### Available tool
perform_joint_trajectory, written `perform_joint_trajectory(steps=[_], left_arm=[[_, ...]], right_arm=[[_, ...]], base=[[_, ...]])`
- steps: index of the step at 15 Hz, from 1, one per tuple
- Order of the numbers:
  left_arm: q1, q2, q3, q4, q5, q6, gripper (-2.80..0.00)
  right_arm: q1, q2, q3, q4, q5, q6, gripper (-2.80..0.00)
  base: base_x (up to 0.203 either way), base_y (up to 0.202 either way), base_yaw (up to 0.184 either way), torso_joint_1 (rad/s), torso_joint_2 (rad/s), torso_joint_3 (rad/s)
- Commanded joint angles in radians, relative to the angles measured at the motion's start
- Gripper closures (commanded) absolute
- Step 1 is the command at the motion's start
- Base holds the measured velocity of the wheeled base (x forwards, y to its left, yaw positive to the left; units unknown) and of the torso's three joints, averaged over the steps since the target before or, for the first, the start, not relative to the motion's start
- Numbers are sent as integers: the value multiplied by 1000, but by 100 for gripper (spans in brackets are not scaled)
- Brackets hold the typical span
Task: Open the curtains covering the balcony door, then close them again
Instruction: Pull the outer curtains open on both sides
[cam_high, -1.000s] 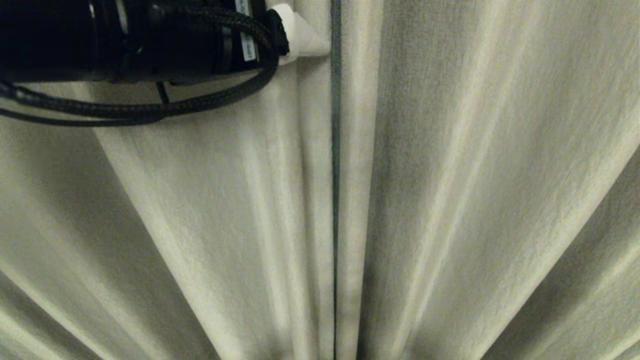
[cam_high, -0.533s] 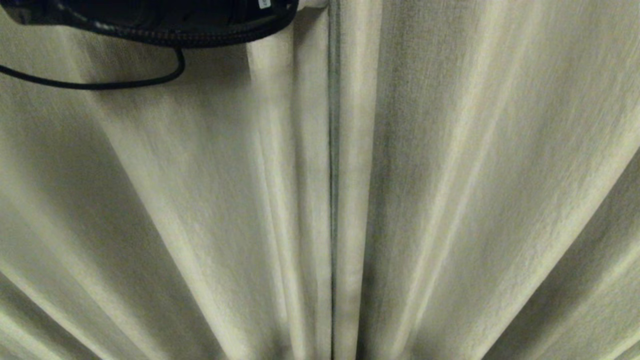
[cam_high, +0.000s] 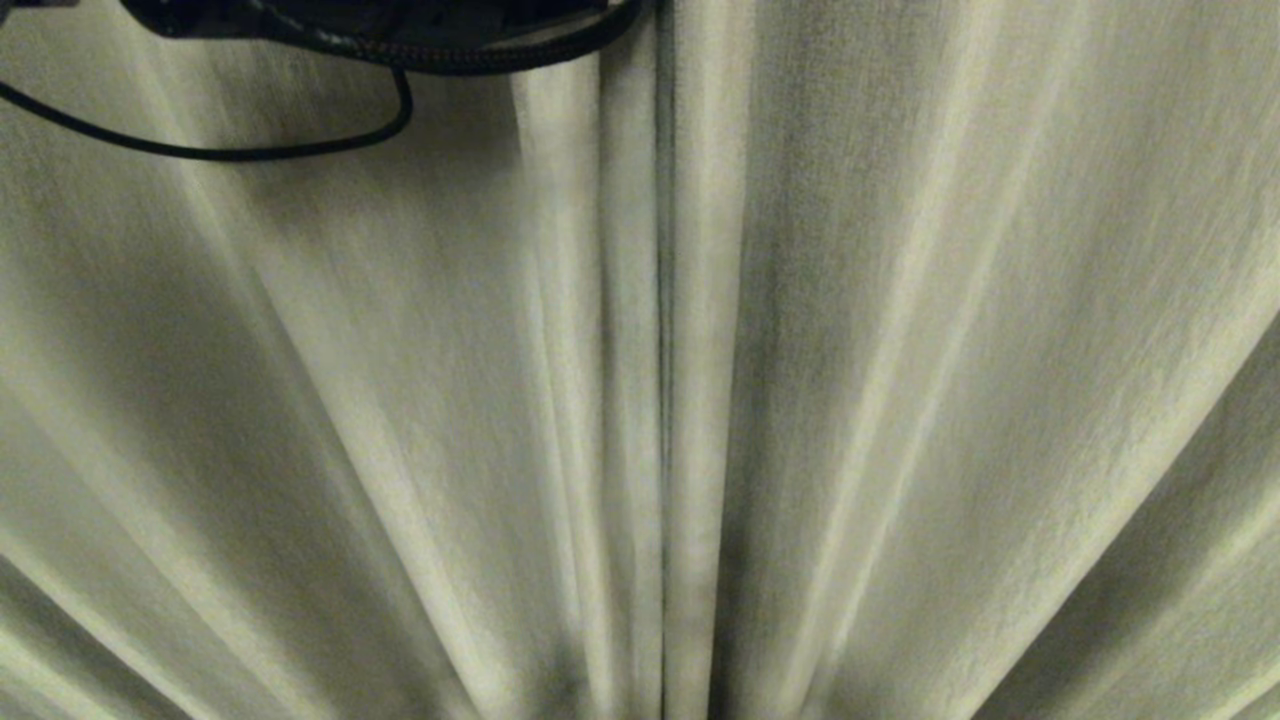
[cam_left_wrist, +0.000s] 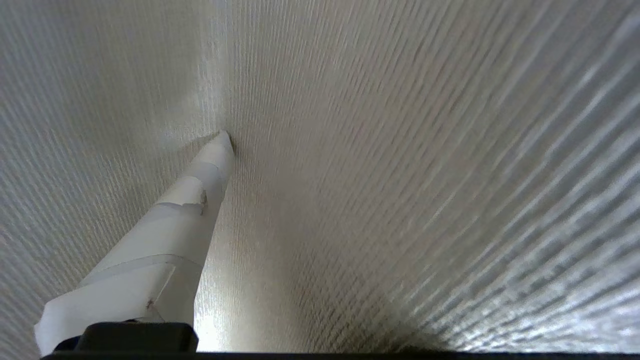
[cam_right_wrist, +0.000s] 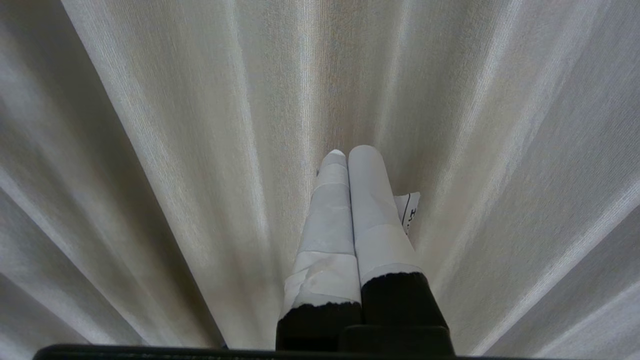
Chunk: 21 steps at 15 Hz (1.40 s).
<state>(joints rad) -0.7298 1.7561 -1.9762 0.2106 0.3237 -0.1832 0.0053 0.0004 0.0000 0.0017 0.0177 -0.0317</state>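
The pale grey-beige curtains (cam_high: 900, 380) hang drawn together and fill the head view. Their two edges meet at a thin dark slit (cam_high: 663, 300). The balcony door is hidden behind them. Of my left arm (cam_high: 380, 25), only the black wrist and cables show, at the top left. In the left wrist view my left gripper (cam_left_wrist: 345, 150) stands open. One white-taped finger (cam_left_wrist: 200, 190) pokes its tip into a curtain fold, and fabric (cam_left_wrist: 400, 175) covers the rest of the gap and the other finger. My right gripper (cam_right_wrist: 348, 152) is shut on nothing, close in front of the curtain (cam_right_wrist: 150, 150).
A loose black cable (cam_high: 250, 150) from the left arm droops across the left curtain panel. A small white label (cam_right_wrist: 410, 210) sticks out beside the right gripper's fingers. Curtain folds fill every view.
My left arm has moved up, so its wrist and white finger have almost left the head view's top edge. The curtains stay drawn together. The right arm has not moved.
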Motion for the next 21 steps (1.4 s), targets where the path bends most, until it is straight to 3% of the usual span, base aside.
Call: perform_joint_trajectory(steps=[1,14,21], left_arm=[[0,5,5,0,3,-1,0],[32,-15,6,-11,52,11,0],[38,-41,6,-10,210,36,0]], right_arm=[[1,0,0,0,1,-1,0],[1,0,0,0,1,-1,0],[1,0,0,0,1,-1,0]], base=[[0,0,0,0,0,0],[0,0,0,0,0,0],[0,0,0,0,0,0]])
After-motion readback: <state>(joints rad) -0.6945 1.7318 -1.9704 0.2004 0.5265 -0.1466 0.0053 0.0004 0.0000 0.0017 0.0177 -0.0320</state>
